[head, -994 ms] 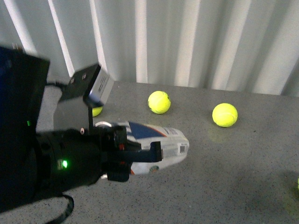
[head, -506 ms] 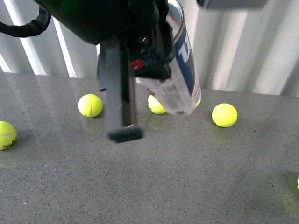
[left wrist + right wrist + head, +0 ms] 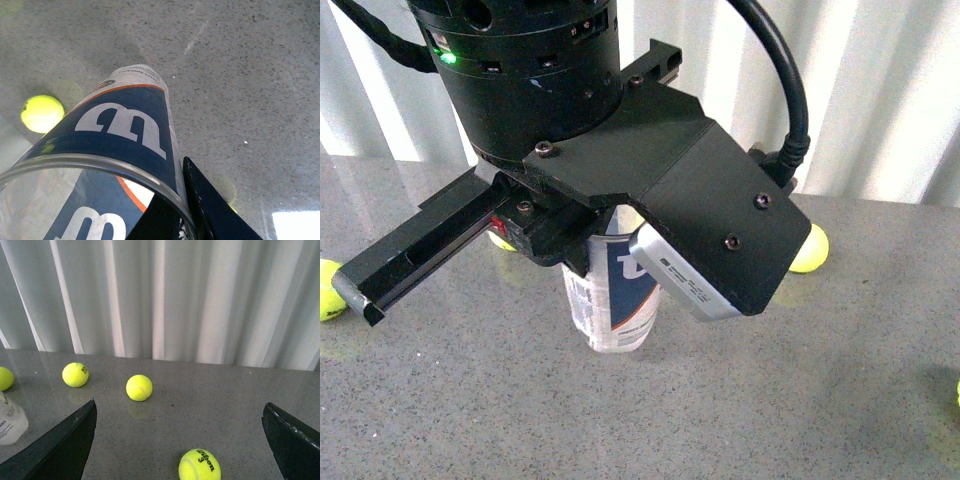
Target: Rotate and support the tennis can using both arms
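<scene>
Tennis can: the clear plastic tennis can with a navy-and-white label stands roughly upright, open rim upward. Its upper end is hidden under the left arm. Whether its base touches the tabletop cannot be told.
Label: a white "W" logo sits on the navy panel, with an orange stripe along the panel's edge and small print near the can's far end.
Left gripper: the black left gripper is clamped on the can's upper end. One flat black finger lies against the can's outer wall just beside the rim; the other finger is inside the can's open rim.
Left arm: its blocky black housing, with a green light lit, hangs directly above the can. A thick black cable loops above the can, to its right.
Grey box module: the grey-faced box module under a black bracket sits just beside the can on its right.
Right gripper: the black right gripper is spread wide with nothing between its fingers. The can's lower end shows near one finger.
Tennis balls: one yellow-green tennis ball lies behind the can to its right, partly hidden by the bracket. Another lies well to the can's left. A ball printed "3" lies apart from the can.
Tabletop: the grey speckled tabletop spreads beneath the can.
Backdrop: a white ribbed wall rises behind the can.
</scene>
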{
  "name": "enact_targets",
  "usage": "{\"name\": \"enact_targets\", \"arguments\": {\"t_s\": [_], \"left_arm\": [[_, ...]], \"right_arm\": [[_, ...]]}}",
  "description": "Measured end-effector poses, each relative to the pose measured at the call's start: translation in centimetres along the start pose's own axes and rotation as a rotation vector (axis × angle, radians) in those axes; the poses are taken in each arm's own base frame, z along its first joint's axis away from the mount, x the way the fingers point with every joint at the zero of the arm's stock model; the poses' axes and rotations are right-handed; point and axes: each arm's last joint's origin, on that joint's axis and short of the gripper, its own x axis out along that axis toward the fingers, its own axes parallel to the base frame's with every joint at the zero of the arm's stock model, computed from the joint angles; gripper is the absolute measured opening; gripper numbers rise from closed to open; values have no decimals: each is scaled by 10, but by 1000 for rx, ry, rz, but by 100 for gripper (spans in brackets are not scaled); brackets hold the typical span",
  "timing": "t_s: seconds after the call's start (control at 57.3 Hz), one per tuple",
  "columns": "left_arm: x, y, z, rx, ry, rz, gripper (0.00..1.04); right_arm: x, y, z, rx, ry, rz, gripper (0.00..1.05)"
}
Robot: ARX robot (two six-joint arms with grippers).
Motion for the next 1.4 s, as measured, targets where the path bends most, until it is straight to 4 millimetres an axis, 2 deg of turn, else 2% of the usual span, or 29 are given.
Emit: {"name": "enact_targets", "arguments": {"t_s": [0.105,0.262,0.541,0.68,0.855,1.047,1.396], "left_arm": [[4,1,0,-7,-15,-78,4],[7,10,7,-94,-133,-173,4],[7,35,11,-237,-246,-185,4],[21,48,1,-300,-238,-192,4],[40,53,-14,-332,-188,-197,4],[43,55,-18,-338,-179,-184,4],[44,58,-18,-321,-171,-156,56]], "right_arm": [[0,0,0,0,0,0,97],[0,0,0,0,0,0,97],[0,0,0,0,0,0,97],[0,0,0,0,0,0,97],[0,0,0,0,0,0,97],[0,0,0,0,0,0,97],[0,0,0,0,0,0,97]]}}
